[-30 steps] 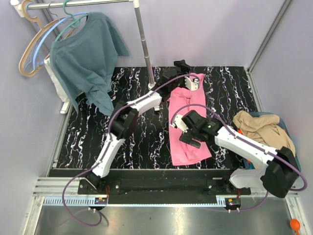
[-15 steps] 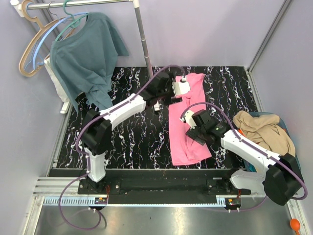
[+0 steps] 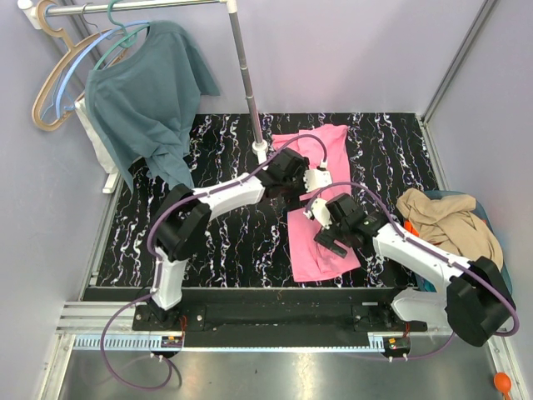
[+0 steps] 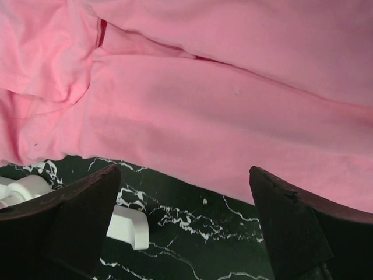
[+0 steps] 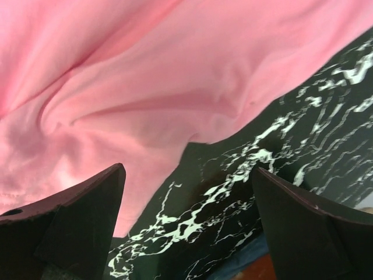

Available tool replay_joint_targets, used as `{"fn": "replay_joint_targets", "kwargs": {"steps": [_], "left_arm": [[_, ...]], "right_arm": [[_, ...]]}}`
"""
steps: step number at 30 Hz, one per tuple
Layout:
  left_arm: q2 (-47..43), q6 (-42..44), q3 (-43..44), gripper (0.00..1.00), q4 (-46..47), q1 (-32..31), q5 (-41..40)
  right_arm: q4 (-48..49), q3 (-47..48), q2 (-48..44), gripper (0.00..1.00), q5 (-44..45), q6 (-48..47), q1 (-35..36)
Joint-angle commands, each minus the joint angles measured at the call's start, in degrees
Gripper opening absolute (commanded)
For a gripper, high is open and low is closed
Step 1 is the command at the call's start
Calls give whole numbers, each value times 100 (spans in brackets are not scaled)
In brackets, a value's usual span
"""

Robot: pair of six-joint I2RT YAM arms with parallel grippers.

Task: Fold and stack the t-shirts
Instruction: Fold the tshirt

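The bright pink t-shirt (image 3: 321, 242) lies flat down the middle of the black marbled table (image 3: 225, 242), wider at its far end. My left gripper (image 3: 325, 181) hovers over the shirt's middle, open and empty. In the left wrist view the left gripper (image 4: 183, 175) frames the shirt's edge (image 4: 221, 128) and bare table. My right gripper (image 3: 326, 237) is just nearer, over the shirt's near half, open and empty. In the right wrist view the right gripper (image 5: 187, 169) has the pink cloth (image 5: 145, 87) under its left finger. The tan-beige t-shirt (image 3: 450, 221) lies heaped at the right, with a bit of orange cloth (image 3: 408, 224) under it.
A blue bin (image 3: 487, 218) at the right edge holds the heap. A teal-blue shirt (image 3: 146, 96) hangs on a rack at the back left; the rack's pole (image 3: 246, 75) stands by the pink shirt's far left corner. A white part (image 4: 125, 224) lies by the left finger.
My left gripper has drawn back from the pink shirt's far end to its middle. The shirt's far part now lies flat and wider. My right gripper stayed over the near half.
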Motion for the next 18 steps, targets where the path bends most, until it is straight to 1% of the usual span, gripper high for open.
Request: {"fn": "replay_joint_targets", "kwargs": {"steps": [1,8,12,18], "left_arm": [[322,-76,496,99,244,15,133],[841,231,883,99,138,-3,-16],[1122,504,1059,99,68,-3,-183],[1316,1093,1042,99,15,59,-526]], "right_arm": [[-51,-197,50,100,-370,-159,-8],[2,-267,516,100,-607,-318,0],[-15,-294,587,100,-704,-274,0],[-182,-268,543,100,-845,-177,0]]}}
